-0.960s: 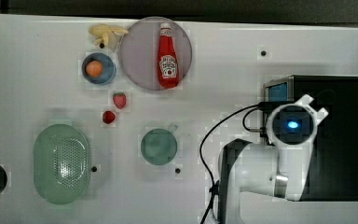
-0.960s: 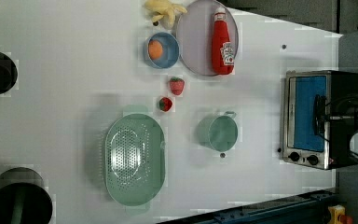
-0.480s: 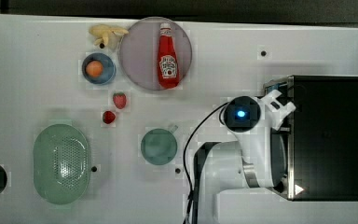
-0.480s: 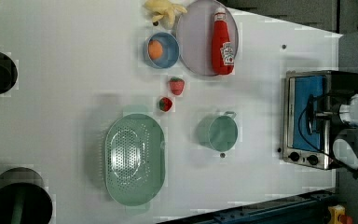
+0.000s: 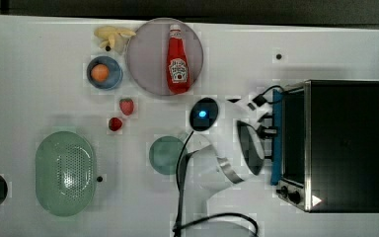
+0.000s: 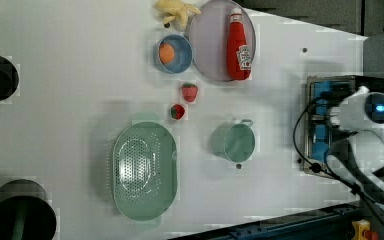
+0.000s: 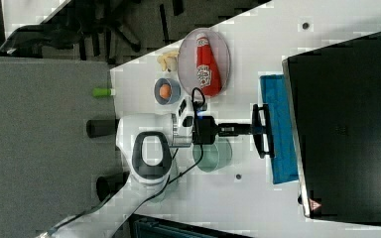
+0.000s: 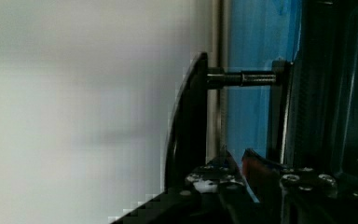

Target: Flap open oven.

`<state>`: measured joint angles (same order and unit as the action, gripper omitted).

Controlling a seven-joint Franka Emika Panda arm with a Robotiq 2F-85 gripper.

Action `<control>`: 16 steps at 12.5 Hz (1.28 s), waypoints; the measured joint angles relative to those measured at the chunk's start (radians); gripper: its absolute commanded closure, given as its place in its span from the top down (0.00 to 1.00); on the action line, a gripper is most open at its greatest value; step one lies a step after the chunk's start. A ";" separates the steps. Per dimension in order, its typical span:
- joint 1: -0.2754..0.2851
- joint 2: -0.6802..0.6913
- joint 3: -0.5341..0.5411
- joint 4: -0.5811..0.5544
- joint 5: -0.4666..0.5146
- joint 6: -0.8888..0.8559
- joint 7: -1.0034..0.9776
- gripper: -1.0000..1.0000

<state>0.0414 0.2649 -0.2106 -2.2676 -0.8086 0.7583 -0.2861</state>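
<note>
The oven (image 5: 345, 143) is a black box at the top view's right, with its blue glass door (image 7: 280, 153) facing the table's middle. A black bar handle (image 7: 255, 111) stands off the door on short posts. My gripper (image 7: 252, 130) reaches steeply down from the arm and meets the middle of that bar. From above, the gripper (image 5: 267, 131) sits right against the door's blue edge. In the wrist view the handle (image 8: 191, 121) runs close beside my gripper (image 8: 237, 156), whose fingers stand a narrow gap apart. The door is ajar.
A teal pot (image 5: 167, 155) sits close behind the arm. A ketchup bottle (image 5: 177, 59) lies on a plate, beside a blue bowl (image 5: 104, 73). Two strawberries (image 5: 126, 105) and a green colander (image 5: 65, 173) lie further off. The arm's cable (image 5: 217, 217) trails toward the table edge.
The arm moved toward the top view's left and down, pulling the door open. The gripper is still on the handle.
</note>
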 measured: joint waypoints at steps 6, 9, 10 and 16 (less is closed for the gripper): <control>0.124 0.228 0.069 0.025 -0.240 -0.052 0.333 0.17; 0.153 0.326 0.080 0.047 -0.258 -0.054 0.415 0.17; 0.158 0.338 0.076 0.057 -0.258 -0.058 0.429 0.17; 0.153 0.340 0.065 0.088 -0.211 -0.036 0.454 0.17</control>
<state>0.1943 0.6050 -0.1455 -2.1797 -1.0195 0.7222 0.1676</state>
